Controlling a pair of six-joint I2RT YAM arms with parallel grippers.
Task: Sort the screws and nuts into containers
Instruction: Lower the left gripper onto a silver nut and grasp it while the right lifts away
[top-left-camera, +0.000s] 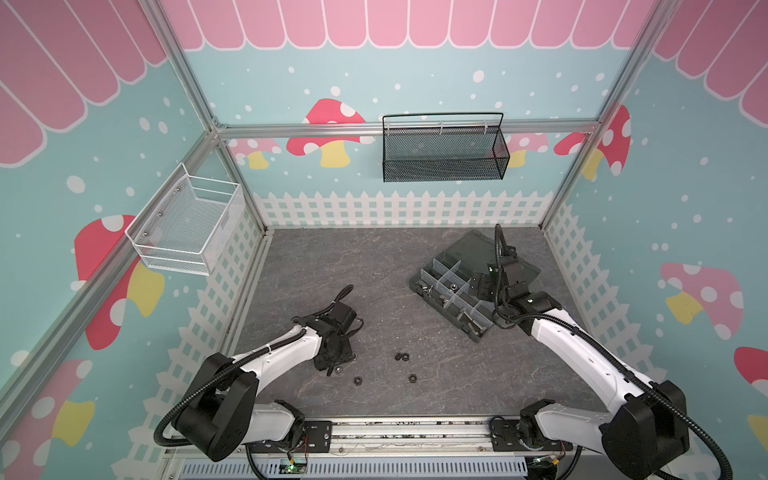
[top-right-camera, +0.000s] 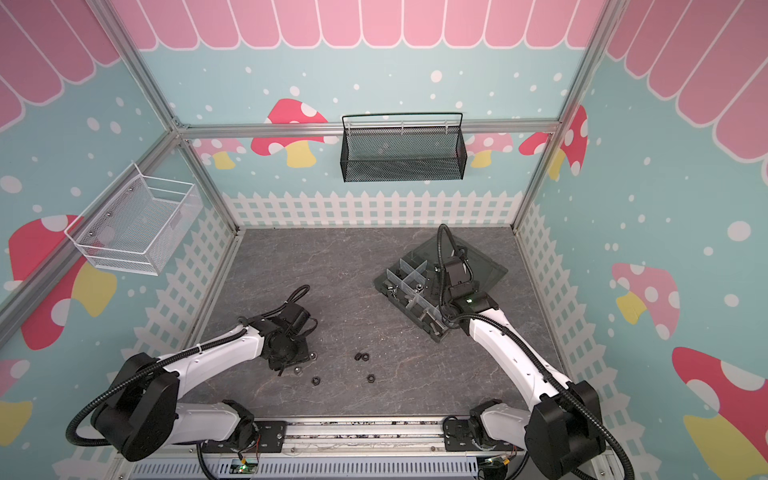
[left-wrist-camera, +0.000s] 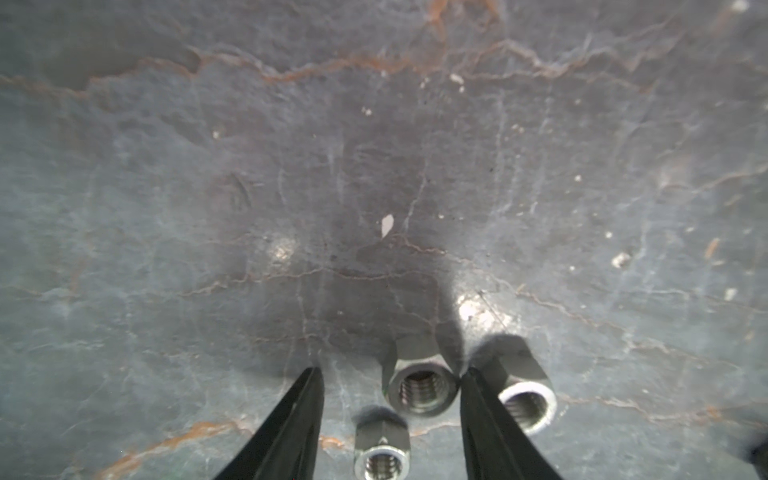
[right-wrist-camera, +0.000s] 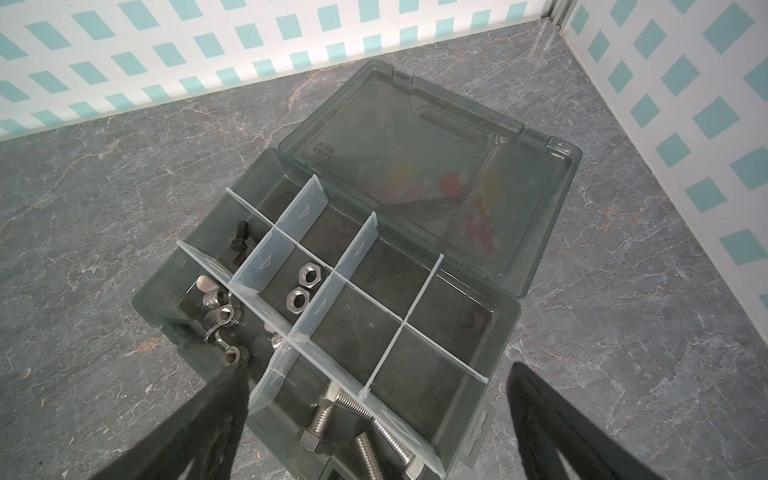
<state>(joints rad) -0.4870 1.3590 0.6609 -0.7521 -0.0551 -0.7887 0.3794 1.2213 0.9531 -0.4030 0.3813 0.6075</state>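
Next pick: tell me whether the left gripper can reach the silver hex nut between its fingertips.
Likely yes: the left gripper straddles the silver hex nut, nothing over it; a second nut sits just outside one finger.

2 white arms (top-left-camera: 552, 332), black joints (top-left-camera: 220, 415), corrugated black cables (top-left-camera: 160, 428), left hand (left-wrist-camera: 390, 371) with tapered fingers (left-wrist-camera: 291, 424)

— What does your tabletop (left-wrist-camera: 249, 166) look like?
— Matt, stone-veined, slightly rough. Your nuts (left-wrist-camera: 422, 388) are bright threaded metal. The organizer box (right-wrist-camera: 505, 332) is smoky glossy plastic, with frosted dividers (right-wrist-camera: 305, 208).

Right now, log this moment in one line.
left gripper: astride silver nut | right gripper: open above organizer box | black nuts: loose
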